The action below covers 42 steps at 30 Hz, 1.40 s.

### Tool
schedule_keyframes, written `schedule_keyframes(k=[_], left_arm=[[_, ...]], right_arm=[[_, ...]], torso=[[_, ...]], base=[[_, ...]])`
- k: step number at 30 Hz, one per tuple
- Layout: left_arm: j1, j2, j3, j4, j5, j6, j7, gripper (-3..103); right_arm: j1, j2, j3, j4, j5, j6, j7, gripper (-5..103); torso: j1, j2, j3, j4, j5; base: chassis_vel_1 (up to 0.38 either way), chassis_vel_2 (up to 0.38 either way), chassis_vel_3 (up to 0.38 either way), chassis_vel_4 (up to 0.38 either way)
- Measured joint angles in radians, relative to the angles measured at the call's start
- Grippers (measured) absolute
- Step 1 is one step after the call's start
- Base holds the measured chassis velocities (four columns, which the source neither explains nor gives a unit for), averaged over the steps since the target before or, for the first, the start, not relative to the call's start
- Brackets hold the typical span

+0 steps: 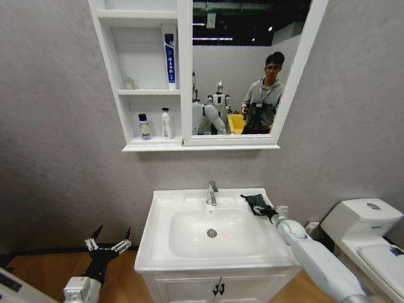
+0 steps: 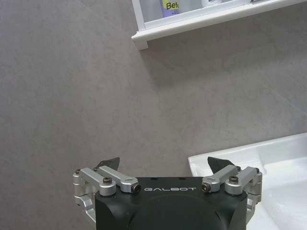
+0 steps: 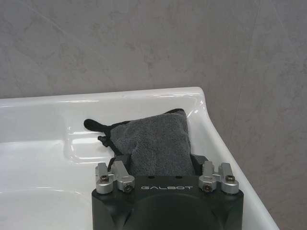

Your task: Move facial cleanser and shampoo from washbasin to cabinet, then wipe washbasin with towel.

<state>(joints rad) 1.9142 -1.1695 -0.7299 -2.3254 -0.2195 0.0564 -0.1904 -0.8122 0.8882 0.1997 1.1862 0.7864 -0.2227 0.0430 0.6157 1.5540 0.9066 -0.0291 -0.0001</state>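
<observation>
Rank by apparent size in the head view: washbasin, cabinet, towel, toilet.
1. cabinet
2. washbasin
3. toilet, cut off by the frame edge, so only its visible part counts
4. towel, at the basin's back right corner under the right gripper

You've got a glossy white ceramic basin [image 1: 165, 208] w/ a shiny chrome tap [image 1: 212, 192]. Towel [image 3: 156, 143] is dark grey terry cloth, nubby, matt. Wall [image 1: 57, 126] looks matt grey, stone-like. Gripper [image 2: 165, 179] body: matt black, w/ bare metal linkages. Floor [image 1: 44, 271]: wood-look.
</observation>
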Motion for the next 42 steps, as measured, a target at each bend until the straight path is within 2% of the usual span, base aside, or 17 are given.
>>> schedule_keyframes(k=[1, 4, 6, 7, 9, 10, 13, 14, 16, 20, 26, 28, 30, 32, 35, 37, 42], left_arm=[[0.000, 0.000, 0.000, 0.000, 0.000, 0.000, 0.000, 100], [0.000, 0.000, 0.000, 0.000, 0.000, 0.000, 0.000, 100], [0.000, 0.000, 0.000, 0.000, 0.000, 0.000, 0.000, 100], [0.000, 0.000, 0.000, 0.000, 0.000, 0.000, 0.000, 100], [0.000, 0.000, 0.000, 0.000, 0.000, 0.000, 0.000, 100], [0.000, 0.000, 0.000, 0.000, 0.000, 0.000, 0.000, 100], [0.000, 0.000, 0.000, 0.000, 0.000, 0.000, 0.000, 100], [0.000, 0.000, 0.000, 0.000, 0.000, 0.000, 0.000, 100], [0.000, 0.000, 0.000, 0.000, 0.000, 0.000, 0.000, 100], [0.000, 0.000, 0.000, 0.000, 0.000, 0.000, 0.000, 100], [0.000, 0.000, 0.000, 0.000, 0.000, 0.000, 0.000, 100], [0.000, 0.000, 0.000, 0.000, 0.000, 0.000, 0.000, 100], [0.000, 0.000, 0.000, 0.000, 0.000, 0.000, 0.000, 100], [0.000, 0.000, 0.000, 0.000, 0.000, 0.000, 0.000, 100], [0.000, 0.000, 0.000, 0.000, 0.000, 0.000, 0.000, 100], [0.000, 0.000, 0.000, 0.000, 0.000, 0.000, 0.000, 100], [0.000, 0.000, 0.000, 0.000, 0.000, 0.000, 0.000, 100]], right_arm=[[-0.002, -0.002, 0.001, 0.004, -0.001, -0.003, 0.001, 58], [-0.013, -0.004, 0.010, 0.015, -0.005, -0.008, 0.011, 52], [-0.027, -0.008, 0.021, 0.029, -0.004, -0.015, 0.017, 41], [-0.027, -0.008, 0.021, 0.029, -0.004, -0.015, 0.017, 41], [-0.041, -0.012, 0.030, 0.037, -0.004, -0.019, 0.019, 31], [-0.041, -0.012, 0.030, 0.037, -0.004, -0.019, 0.019, 31], [-0.059, -0.016, 0.043, 0.051, -0.004, -0.023, 0.018, 15], [-0.059, -0.016, 0.043, 0.051, -0.004, -0.023, 0.018, 15], [-0.072, -0.018, 0.054, 0.068, -0.002, -0.024, 0.018, 5], [-0.102, -0.023, 0.078, 0.121, 0.000, -0.024, 0.018, 2], [-0.208, -0.062, 0.132, 0.377, 0.050, -0.051, 0.074, 2], [-0.254, -0.073, 0.116, 0.494, 0.077, -0.070, 0.124, 2], [-0.267, -0.076, 0.105, 0.519, 0.077, -0.075, 0.133, 2], [-0.311, -0.080, 0.044, 0.588, 0.047, -0.088, 0.166, 2], [-0.325, -0.078, 0.014, 0.610, 0.047, -0.103, 0.200, 2], [-0.342, -0.076, -0.025, 0.616, 0.047, -0.151, 0.247, 2], [-0.336, -0.073, -0.068, 0.550, 0.036, -0.186, 0.262, 2]], torso=[[0.000, 0.000, 0.000, 0.0001, -0.0001], [0.000, 0.000, 0.000, 0.0002, 0.0000], [0.000, 0.000, 0.000, 0.0002, -0.0001], [0.000, 0.000, 0.000, 0.0002, -0.0001], [0.000, 0.000, 0.000, 0.0000, 0.0000], [0.000, 0.000, 0.000, 0.0000, 0.0000], [0.000, 0.000, 0.000, 0.0001, 0.0000], [0.000, 0.000, 0.000, 0.0001, 0.0000], [0.000, 0.000, 0.000, 0.0001, 0.0002], [0.000, 0.000, 0.000, 0.0000, 0.0003], [0.000, 0.000, 0.000, -0.0001, -0.0001], [0.000, 0.000, 0.000, 0.0001, -0.0006], [0.000, 0.000, 0.000, 0.0003, -0.0006], [0.000, 0.000, 0.000, 0.0002, 0.0001], [0.000, 0.000, 0.000, 0.0000, 0.0000], [0.000, 0.000, 0.000, 0.0001, -0.0002], [0.000, 0.000, 0.000, -0.0001, 0.0002]], base=[[0.000, 0.000, 0.000, 0.000], [0.000, 0.000, 0.000, 0.000], [0.000, 0.000, 0.000, 0.000], [0.000, 0.000, 0.000, 0.000], [0.000, 0.000, 0.000, 0.000], [0.000, 0.000, 0.000, 0.000], [0.000, 0.000, 0.000, 0.000], [0.000, 0.000, 0.000, 0.000], [0.000, 0.000, 0.000, 0.000], [0.000, 0.000, 0.000, 0.000], [0.000, 0.000, 0.000, 0.000], [0.000, 0.000, 0.000, 0.000], [0.000, 0.000, 0.000, 0.000], [0.000, 0.000, 0.000, 0.000], [0.000, 0.000, 0.000, 0.000], [0.000, 0.000, 0.000, 0.000], [0.000, 0.000, 0.000, 0.000]])
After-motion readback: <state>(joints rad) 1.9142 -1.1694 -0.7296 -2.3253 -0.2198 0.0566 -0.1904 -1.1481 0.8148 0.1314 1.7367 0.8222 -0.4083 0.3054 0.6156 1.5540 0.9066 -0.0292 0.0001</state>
